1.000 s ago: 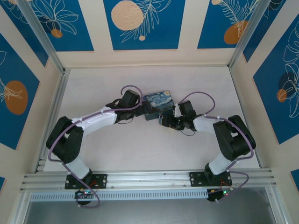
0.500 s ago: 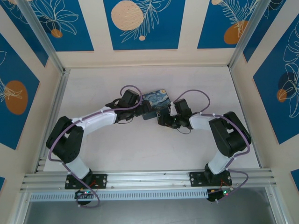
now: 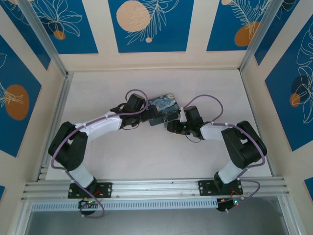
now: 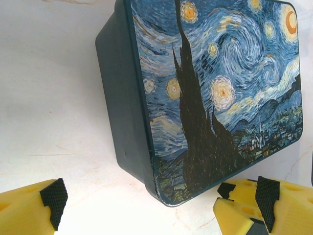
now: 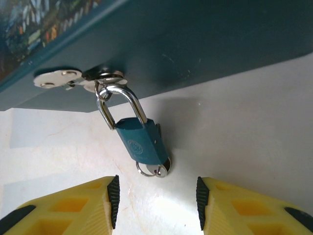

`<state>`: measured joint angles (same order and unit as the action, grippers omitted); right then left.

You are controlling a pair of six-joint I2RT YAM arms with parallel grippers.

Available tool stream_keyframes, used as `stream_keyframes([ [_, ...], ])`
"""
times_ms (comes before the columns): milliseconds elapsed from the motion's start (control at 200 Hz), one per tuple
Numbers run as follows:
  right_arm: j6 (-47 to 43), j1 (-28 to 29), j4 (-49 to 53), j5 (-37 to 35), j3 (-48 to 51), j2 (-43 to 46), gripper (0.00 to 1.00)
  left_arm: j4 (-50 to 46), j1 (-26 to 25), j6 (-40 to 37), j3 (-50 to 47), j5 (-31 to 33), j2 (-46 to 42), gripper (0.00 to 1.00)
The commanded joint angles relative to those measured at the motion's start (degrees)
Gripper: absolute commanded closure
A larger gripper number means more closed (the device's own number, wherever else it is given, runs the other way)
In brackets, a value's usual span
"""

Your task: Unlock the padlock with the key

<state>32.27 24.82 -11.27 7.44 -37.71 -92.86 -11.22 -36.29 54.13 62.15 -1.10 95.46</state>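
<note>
Teal padlock, shackle looped through the box hasp; key (ringed, barely visible) at its base.

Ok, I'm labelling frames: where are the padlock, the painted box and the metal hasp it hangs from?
padlock (image 5: 141, 143): right wrist view, on its blue body.
painted box (image 4: 220, 98): left wrist view, on the lid.
metal hasp (image 5: 54, 78): right wrist view, on the flat plate.

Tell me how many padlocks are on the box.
1. The padlock hangs from the hasp on one side of the box. Other sides may hide more.
</note>
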Motion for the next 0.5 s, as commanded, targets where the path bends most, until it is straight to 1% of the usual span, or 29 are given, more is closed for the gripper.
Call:
stream_keyframes([
  [0,-2.43,0.49,-0.95,-0.10,-2.14,-1.67,0.53,-0.73,0.61,1.18,1.29,-1.52,0.99,0.00],
  [385,-2.56,2.67,-0.69,-0.22,-4.94,-5.43,0.54,-0.38,0.75,1.86,1.69,-2.83,1.96,0.00],
  [495,-2.67,3.05,-0.27,-0.75,-5.25,-5.99,0.61,-0.26,0.85,1.95,1.74,-3.03,2.23,0.00],
])
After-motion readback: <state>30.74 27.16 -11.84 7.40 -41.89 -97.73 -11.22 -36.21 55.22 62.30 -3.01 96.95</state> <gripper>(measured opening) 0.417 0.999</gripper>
